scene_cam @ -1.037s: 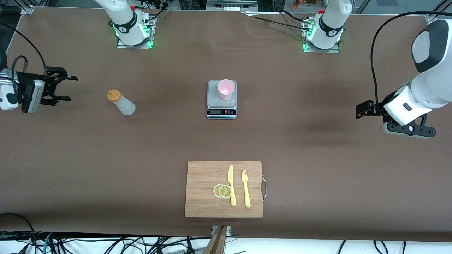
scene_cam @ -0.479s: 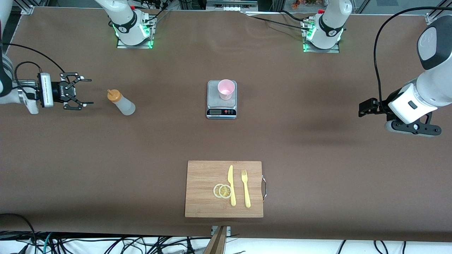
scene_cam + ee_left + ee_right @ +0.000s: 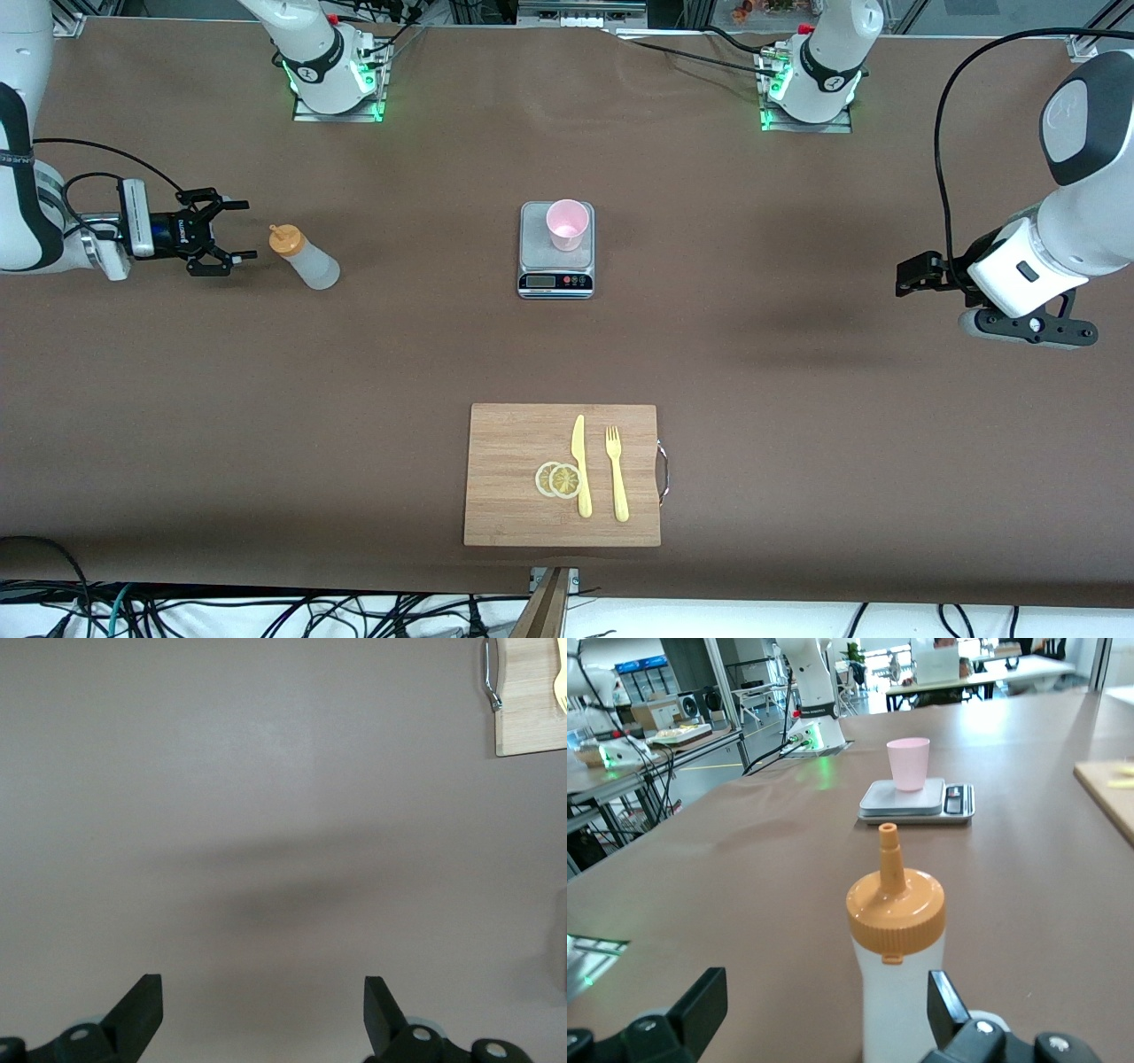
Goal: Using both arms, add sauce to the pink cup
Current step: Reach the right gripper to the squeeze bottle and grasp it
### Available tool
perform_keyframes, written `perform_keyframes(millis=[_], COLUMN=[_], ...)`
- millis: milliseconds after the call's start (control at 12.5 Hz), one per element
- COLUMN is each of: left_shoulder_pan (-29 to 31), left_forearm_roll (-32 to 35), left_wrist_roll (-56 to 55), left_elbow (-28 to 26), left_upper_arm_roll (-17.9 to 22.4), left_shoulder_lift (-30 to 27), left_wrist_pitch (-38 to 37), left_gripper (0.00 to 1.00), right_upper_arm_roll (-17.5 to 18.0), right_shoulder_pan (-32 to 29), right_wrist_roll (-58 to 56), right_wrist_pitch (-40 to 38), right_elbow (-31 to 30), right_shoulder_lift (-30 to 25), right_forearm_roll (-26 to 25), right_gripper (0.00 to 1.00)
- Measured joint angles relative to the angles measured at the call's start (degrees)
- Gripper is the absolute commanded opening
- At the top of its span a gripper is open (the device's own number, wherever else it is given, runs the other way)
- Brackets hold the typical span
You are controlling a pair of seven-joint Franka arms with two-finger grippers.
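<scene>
Toward the worktop's right-arm end, your right tool (image 3: 232,232) sits spread open just short of the sauce (image 3: 304,257); nothing's gripped, nothing poured. The pink cup (image 3: 567,224) waits mid-worktop on the scale (image 3: 555,266); your left tool (image 3: 263,1014) hangs open over bare worktop

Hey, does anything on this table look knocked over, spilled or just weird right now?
Nothing stands out. The sauce bottle stands upright with its cap on, the pink cup sits upright on the kitchen scale, and no spill shows on the table.
</scene>
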Motion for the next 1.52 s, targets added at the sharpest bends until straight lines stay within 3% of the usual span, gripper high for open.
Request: perform_keyframes(millis=[559,957,1037,1117,1197,1277,1516], left_shoulder_pan=[-0.1,-0.1,-0.1,-0.1,-0.1,-0.1,-0.1], left_forearm_roll=[0.0,0.0,0.0,0.0,0.0,0.0,0.0], left_wrist_roll=[0.0,0.0,0.0,0.0,0.0,0.0,0.0], left_elbow=[0.0,0.0,0.0,0.0,0.0,0.0,0.0], left_upper_arm_roll=[-0.1,-0.1,-0.1,-0.1,-0.1,-0.1,-0.1], left_shoulder_lift=[0.4,0.6,0.6,0.6,0.6,0.6,0.6], left_wrist_pitch=[0.0,0.0,0.0,0.0,0.0,0.0,0.0], left_gripper=[1.00,1.00,1.00,1.00,1.00,1.00,1.00], right_upper_arm_roll=[0.9,3.1,3.5,3.9,4.5,5.0,5.4], right_shoulder_pan=[0.2,0.7,0.8,0.9,0.9,0.9,0.9], right_wrist_roll=[-2.6,-3.3,-3.4,-3.5,-3.7,-3.9,-3.9], right_wrist_pitch=[0.1,0.1,0.1,-0.2,-0.6,-1.4,-3.5], right_elbow=[0.6,0.8,0.8,0.8,0.8,0.9,0.9], right_shoulder_lift=[7.7,11.4,11.7,11.7,11.7,11.7,11.7], right_forearm_roll=[11.8,13.5,13.5,13.5,13.6,13.6,13.6], right_gripper=[1.00,0.98,0.90,0.67,0.29,0.18,0.08])
